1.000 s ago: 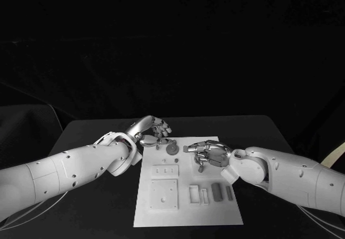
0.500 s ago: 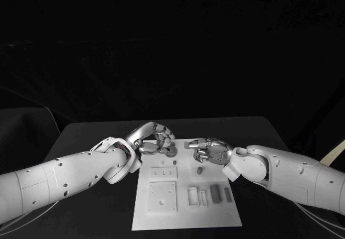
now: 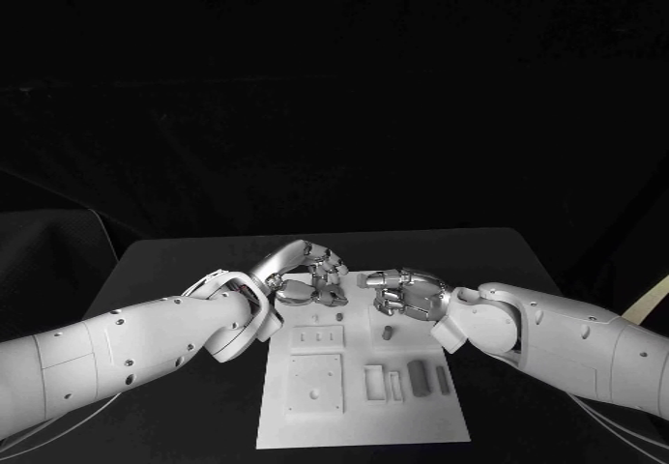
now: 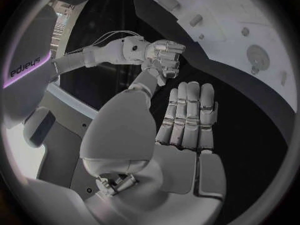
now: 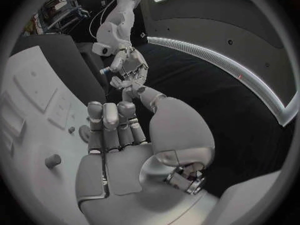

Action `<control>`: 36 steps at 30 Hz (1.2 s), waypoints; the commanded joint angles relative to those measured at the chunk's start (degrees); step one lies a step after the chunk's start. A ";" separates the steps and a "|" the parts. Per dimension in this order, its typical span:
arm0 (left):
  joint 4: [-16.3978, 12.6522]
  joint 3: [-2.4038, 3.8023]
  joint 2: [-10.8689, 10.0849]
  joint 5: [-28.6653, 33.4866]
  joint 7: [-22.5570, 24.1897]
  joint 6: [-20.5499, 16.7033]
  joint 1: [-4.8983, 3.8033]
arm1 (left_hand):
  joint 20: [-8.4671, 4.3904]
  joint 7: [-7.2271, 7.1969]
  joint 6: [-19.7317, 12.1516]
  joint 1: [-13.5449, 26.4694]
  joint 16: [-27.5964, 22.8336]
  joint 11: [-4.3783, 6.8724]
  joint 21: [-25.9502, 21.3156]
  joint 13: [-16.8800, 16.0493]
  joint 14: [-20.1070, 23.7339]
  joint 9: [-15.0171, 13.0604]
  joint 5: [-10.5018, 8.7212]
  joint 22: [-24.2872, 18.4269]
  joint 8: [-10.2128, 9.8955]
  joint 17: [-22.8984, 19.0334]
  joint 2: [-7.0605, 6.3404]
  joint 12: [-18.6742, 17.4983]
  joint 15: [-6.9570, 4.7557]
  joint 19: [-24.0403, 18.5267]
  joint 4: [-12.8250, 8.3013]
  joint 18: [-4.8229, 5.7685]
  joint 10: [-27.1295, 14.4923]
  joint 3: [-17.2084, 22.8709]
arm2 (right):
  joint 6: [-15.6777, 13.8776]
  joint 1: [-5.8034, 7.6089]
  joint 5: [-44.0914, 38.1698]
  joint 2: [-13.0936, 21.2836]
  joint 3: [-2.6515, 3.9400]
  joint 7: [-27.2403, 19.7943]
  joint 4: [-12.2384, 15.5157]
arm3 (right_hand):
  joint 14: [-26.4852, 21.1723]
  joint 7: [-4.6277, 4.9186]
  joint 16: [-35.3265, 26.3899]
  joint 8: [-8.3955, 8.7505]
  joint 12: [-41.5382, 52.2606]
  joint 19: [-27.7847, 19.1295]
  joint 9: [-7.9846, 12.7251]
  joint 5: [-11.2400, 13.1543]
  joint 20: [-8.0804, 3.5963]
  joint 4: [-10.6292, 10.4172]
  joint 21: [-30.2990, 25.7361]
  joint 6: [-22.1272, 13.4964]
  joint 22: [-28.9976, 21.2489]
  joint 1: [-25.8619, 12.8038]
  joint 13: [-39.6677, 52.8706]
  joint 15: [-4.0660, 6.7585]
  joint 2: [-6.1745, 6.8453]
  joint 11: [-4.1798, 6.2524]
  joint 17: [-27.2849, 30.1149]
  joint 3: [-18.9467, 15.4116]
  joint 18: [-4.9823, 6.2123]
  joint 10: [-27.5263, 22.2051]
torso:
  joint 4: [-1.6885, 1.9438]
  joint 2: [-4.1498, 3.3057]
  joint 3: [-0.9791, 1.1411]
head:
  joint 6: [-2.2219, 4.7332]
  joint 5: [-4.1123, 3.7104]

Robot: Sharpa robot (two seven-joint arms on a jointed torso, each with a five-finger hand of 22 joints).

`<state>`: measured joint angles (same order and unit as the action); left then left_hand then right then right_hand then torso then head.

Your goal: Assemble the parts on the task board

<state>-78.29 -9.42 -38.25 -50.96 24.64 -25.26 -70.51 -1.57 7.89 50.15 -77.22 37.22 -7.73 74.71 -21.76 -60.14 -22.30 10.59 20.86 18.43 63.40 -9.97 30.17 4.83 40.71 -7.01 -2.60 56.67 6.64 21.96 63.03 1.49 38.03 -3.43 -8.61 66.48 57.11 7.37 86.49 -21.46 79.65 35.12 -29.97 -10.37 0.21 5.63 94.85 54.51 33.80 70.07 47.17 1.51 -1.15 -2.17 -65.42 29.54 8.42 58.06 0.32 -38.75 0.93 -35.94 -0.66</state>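
The white task board (image 3: 363,420) lies in the middle of the black table. My left hand (image 3: 305,277) hovers over its far left corner with bent fingers and holds nothing. My right hand (image 3: 401,292) hangs beside it over the far edge, fingers loosely bent, palm bare. Just nearer than the right hand a short grey peg (image 3: 387,332) stands upright on the board, untouched. The left wrist view shows my left hand (image 4: 184,120), the right hand (image 4: 159,55), the board (image 4: 262,15) and a round disc (image 4: 256,52) lying on it. The right wrist view shows my right hand (image 5: 115,135) above the peg (image 5: 53,160).
A square plate (image 3: 318,382) and a slotted block (image 3: 318,336) sit on the board's left half. Two grey pieces (image 3: 419,375) lie at its near right. Bare black table (image 3: 167,261) surrounds the board on all sides.
My right hand has risen a little. My left hand has moved right, over where the round disc lay, and both hands sit higher and closer together.
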 commanded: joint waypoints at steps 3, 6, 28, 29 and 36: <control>-0.16 0.03 0.18 2.38 1.57 -1.42 -0.02 | -0.13 0.45 0.60 -0.76 0.57 -0.05 0.37 -0.26 -0.94 -0.20 -0.06 0.18 0.22 0.18 0.34 0.69 -0.12 0.93 0.70 -0.84 1.02 0.12 | 1.47 -0.04 0.31 -0.36 0.03 -0.50 -0.09 | -0.27 0.51 -0.29 -1.92 -0.26 -0.12 -1.44 -0.24 0.08 -0.16 3.20 5.09 -0.07 -0.13 -0.07 0.17 -0.73 -0.16 0.07 0.29 -0.24 0.02 | 0.00 0.03 0.10 | 0.03 0.17; -0.32 0.03 0.29 2.57 1.72 -1.77 -0.02 | -0.15 0.36 0.90 -0.74 0.65 -0.12 0.44 -0.31 -1.08 -0.29 -0.06 0.21 0.38 0.21 0.53 0.86 -0.18 1.09 0.87 -0.86 1.22 0.15 | 1.62 -0.04 0.18 -0.47 0.03 -0.33 0.01 | -0.29 0.51 -0.30 -1.91 -0.27 -0.13 -1.44 -0.24 0.09 -0.16 3.19 5.08 -0.08 -0.14 -0.08 0.17 -0.74 -0.17 0.08 0.30 -0.24 0.00 | -0.02 0.03 0.08 | -0.04 0.17; -0.51 0.04 1.27 1.73 1.52 -0.43 -0.01 | -0.77 -0.41 5.43 -2.15 3.33 0.93 2.57 -1.62 -5.28 -1.44 -0.05 1.02 1.96 1.16 1.90 4.95 -1.68 5.00 1.98 -1.84 6.63 1.62 | 2.23 -0.04 0.19 -1.22 0.03 0.24 0.92 | -0.40 0.51 -0.38 -1.88 -0.35 -0.24 -1.44 -0.23 0.10 -0.13 3.12 5.02 -0.12 -0.26 -0.13 0.16 -0.80 -0.20 0.11 0.35 -0.27 -0.08 | -0.01 0.00 0.03 | -0.23 0.45; -0.54 0.04 1.27 1.67 1.49 -0.44 -0.01 | -0.92 -0.42 5.52 -2.16 4.18 1.13 3.16 -1.95 -6.03 -1.45 -0.05 1.27 1.81 1.61 1.85 5.73 -2.00 5.74 2.02 -2.02 7.26 1.53 | 2.23 -0.04 0.19 -1.23 0.03 0.27 0.93 | -0.40 0.51 -0.38 -1.88 -0.35 -0.24 -1.44 -0.23 0.10 -0.13 3.12 5.02 -0.12 -0.26 -0.13 0.16 -0.80 -0.20 0.12 0.35 -0.27 -0.09 | -0.01 0.00 0.03 | -0.23 0.45; -0.52 0.04 1.26 1.39 1.13 -0.62 -0.01 | -2.36 -0.63 6.31 -2.30 13.68 3.18 9.17 -6.69 -9.55 -1.41 -0.02 4.09 0.61 7.33 1.91 14.93 -4.57 10.69 2.25 -3.59 10.68 0.22 | 2.28 -0.03 -0.16 -1.53 0.03 0.50 0.67 | -0.42 0.51 -0.39 -1.87 -0.37 -0.26 -1.44 -0.23 0.11 -0.13 3.11 5.01 -0.13 -0.28 -0.14 0.15 -0.81 -0.21 0.12 0.36 -0.27 -0.10 | -0.01 0.01 0.06 | -0.20 0.47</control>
<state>-78.72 -9.41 -37.06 -49.28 25.52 -26.17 -70.50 -3.80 7.29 56.06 -79.03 50.07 -4.67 83.37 -28.03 -69.44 -23.69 10.59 24.71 19.23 70.24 -8.16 44.32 0.39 50.98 -4.80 -4.97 67.09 7.07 22.90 63.03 1.49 36.60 -3.42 -8.05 67.16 56.89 7.37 86.49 -21.46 79.65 35.12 -29.97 -10.41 0.20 5.53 94.85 54.51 33.76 69.78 47.10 1.54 -1.46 -2.18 -65.38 29.64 8.39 58.06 0.32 -38.75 0.97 -36.18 -0.19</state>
